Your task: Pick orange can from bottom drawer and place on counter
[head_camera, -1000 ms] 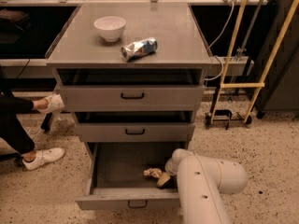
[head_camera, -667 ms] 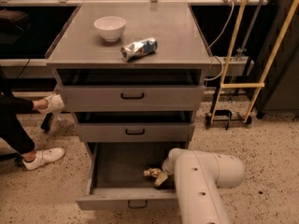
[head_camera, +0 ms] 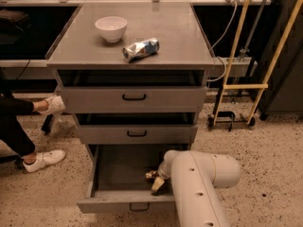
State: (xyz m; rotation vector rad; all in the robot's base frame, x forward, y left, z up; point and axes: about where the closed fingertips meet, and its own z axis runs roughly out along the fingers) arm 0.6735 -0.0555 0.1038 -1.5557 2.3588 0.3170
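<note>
A: Nearest thing first?
B: The arm [head_camera: 199, 188]. It's a fat white link coming in from 5 o'clock of the frame, elbow bent, with the forearm turned left and down into the open bottom drawer [head_camera: 125, 204].
A: Gripper?
B: The gripper [head_camera: 159, 182] is low inside the drawer, around 4 o'clock of the drawer floor, close to the front panel.
A: Where's the can?
B: The orange can [head_camera: 152, 175] lies on the drawer floor at the gripper's 8 o'clock, touching it or just beside it. The wrist hides part of it.
A: Closed on it?
B: Not yet, though the arm link covers half the tip. The can doesn't look lifted.
A: How will it handle?
B: My guess is crushed thin metal, so light and likely empty. It would dent further under a hard squeeze, the skin is smooth and slippery, and the lumpy shape could twist in the grip. I'd take it across the mid-body on the narrower side, clear of the silvery end, with moderate force.
A: Further back?
B: The middle drawer [head_camera: 136, 133] and top drawer [head_camera: 134, 97] sit at 12 o'clock above the open one. I'd pull out toward the front before rising.
A: And the top?
B: The worktop [head_camera: 175, 37] has a white bowl [head_camera: 111, 28] at 10 o'clock and a silver-and-blue can [head_camera: 140, 49] near the centre. The 3 o'clock side looks fine for placing.
A: Anything else?
B: There's a person's white shoe [head_camera: 42, 160] on the floor at 9 o'clock of the cabinet.
</note>
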